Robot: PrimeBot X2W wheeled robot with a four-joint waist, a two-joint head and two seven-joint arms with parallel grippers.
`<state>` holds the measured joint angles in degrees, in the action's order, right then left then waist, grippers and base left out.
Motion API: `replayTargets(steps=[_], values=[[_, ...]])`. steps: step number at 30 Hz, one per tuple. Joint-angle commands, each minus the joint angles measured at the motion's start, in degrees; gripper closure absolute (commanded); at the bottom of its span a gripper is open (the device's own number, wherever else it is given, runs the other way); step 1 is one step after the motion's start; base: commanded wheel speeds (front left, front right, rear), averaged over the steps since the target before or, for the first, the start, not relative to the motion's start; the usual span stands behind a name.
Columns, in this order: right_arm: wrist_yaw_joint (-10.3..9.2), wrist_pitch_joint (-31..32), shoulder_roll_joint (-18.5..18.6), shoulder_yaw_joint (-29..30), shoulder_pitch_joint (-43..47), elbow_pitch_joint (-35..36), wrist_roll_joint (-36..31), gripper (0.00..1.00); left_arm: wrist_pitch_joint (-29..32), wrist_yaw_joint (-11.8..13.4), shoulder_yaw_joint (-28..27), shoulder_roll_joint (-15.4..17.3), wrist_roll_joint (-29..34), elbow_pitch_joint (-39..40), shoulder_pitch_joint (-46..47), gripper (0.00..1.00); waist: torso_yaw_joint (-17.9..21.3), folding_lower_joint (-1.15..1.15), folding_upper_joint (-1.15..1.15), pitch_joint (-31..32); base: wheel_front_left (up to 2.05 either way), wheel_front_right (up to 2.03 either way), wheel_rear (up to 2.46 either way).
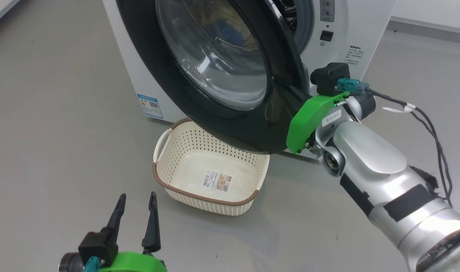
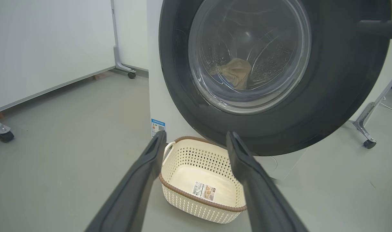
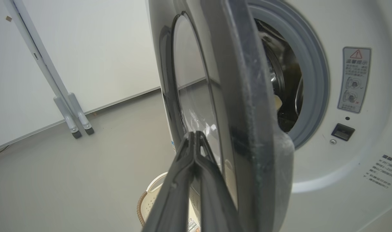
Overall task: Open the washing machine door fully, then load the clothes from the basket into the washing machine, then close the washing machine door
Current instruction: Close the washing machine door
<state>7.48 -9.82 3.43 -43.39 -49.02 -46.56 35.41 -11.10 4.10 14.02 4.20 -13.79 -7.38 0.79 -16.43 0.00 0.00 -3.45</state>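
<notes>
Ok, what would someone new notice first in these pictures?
The glossy black washing machine door, half-swung across the white washing machine, dominates, with the shut right tool close by its outer face. Below it on the floor sits the empty cream basket, and the clothes show through the door's glass.

Cream basket (image 1: 215,206) on floor (image 1: 64,151), washing machine door (image 1: 233,124) overhanging it

Landmark: washing machine (image 1: 360,34). Door (image 1: 252,124) stood partly swung out from its front. Clothes (image 2: 236,72) lay inside its drum (image 3: 279,74), behind the door. Basket (image 1: 199,204) sat on the floor (image 1: 64,132) just before it, far end under the door's lower rim. Right gripper (image 3: 194,134) lay against the door's outer face. Left gripper (image 1: 137,195) hung farther out, beyond the basket, apart from it.
</notes>
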Motion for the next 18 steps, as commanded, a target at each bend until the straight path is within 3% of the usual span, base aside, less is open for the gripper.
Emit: replayTargets(steps=[1, 18], values=[[0.01, -0.91, -0.55, -0.14, -2.78, 0.97, 0.62, 1.0, -0.66, 0.39, -1.54, 0.04, -0.36, 1.61, 2.62, 0.0, -0.01, 0.0, 0.0, -0.06, 0.0, 0.0, 0.0], [0.01, -3.39, -0.47, 1.39, -7.89, -8.1, 0.86, 1.0, -1.57, 2.64, -0.43, 0.93, 2.31, 2.4, 4.36, 0.0, -1.16, 0.0, 0.0, -2.54, 0.0, 0.0, 0.0]])
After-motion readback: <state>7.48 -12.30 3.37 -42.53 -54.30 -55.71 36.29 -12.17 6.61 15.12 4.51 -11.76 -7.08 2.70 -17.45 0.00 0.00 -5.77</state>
